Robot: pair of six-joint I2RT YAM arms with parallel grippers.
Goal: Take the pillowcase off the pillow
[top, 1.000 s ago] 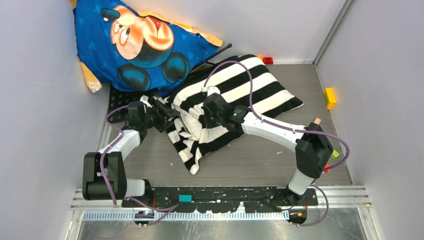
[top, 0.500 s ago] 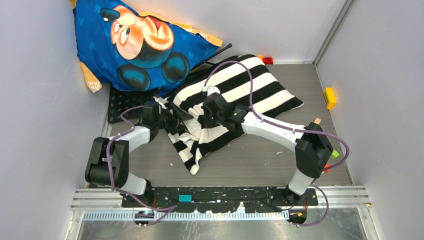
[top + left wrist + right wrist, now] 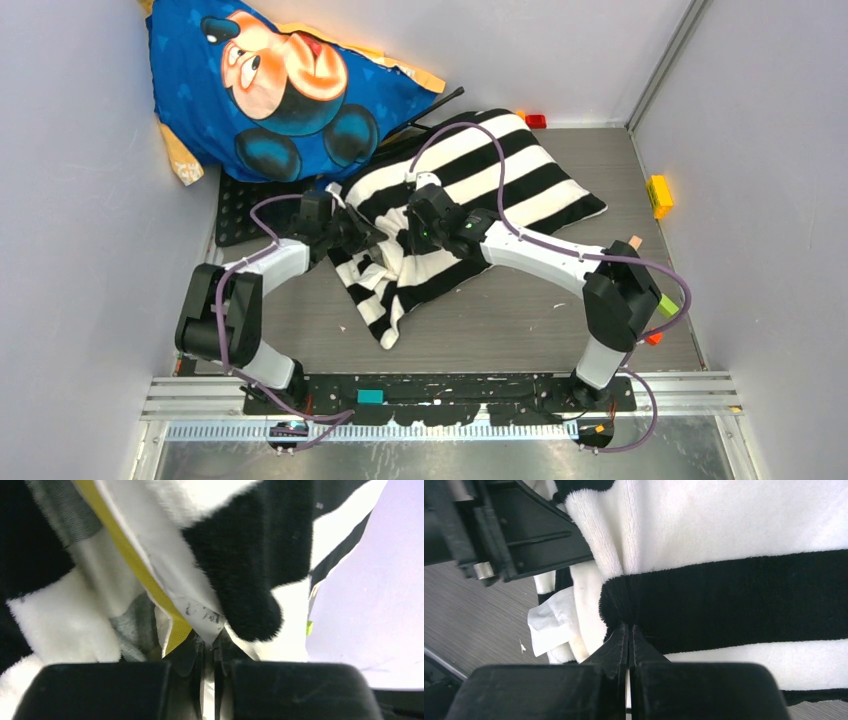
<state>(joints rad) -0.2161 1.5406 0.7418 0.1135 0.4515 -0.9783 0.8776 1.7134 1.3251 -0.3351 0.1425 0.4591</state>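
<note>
Grey wood-grain tabletop fills the floor of a pale-walled booth, with a metal rail across the bottom of the overhead frame, where both arms are bolted.

From there the arms reach up toward the middle of the frame and meet at the lower left end of the pillowcase. It lies slantwise across the centre, and its black and cream stripes are bunched and rumpled at that end.

The left gripper sits at the opening. In its wrist view the jaws are pressed almost together, pinching the pillow at its white fabric and yellow edge strip, beside a small printed label.

Just to its right, the right gripper is closed on a fold of the pillowcase. Its wrist view shows the jaws nipping a black stripe into a tight pucker.

Farther up and left, a black perforated plate lies on the table. Above it, a blue cartoon-print cushion leans in the upper left corner, its lower edge touching the striped fabric.

A red block rests by the far wall, and a yellow block sits at the right edge.
</note>
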